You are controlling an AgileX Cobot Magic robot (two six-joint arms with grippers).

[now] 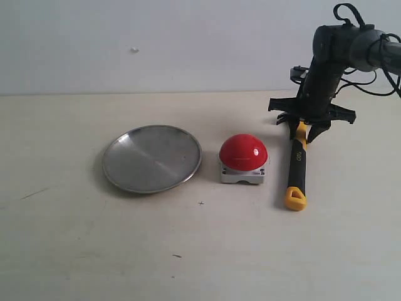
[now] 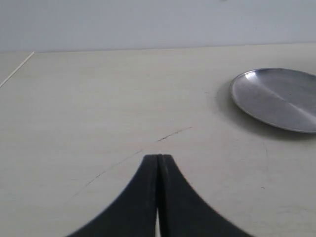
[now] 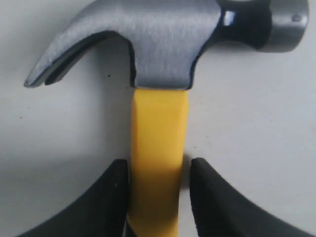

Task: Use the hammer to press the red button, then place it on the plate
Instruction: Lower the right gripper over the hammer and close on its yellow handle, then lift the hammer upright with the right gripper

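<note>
Right gripper (image 1: 302,134), pointing down, straddles the neck of the hammer (image 1: 296,168), jaws slightly open.

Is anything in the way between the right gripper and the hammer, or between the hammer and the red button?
Nothing visible. The right gripper straddles the hammer at its yellow neck, and only table surface lies between hammer and button. The plate sits beyond the button.

Pretty bare setup: a pale beige counter (image 1: 188,257) with a matte top and a few faint dark scratches (image 1: 34,193) toward its left edge. A plain whitish wall (image 1: 188,37) rises right behind the far edge. It has one small speck (image 1: 134,49), maybe a chip. The light's soft and even.
</note>
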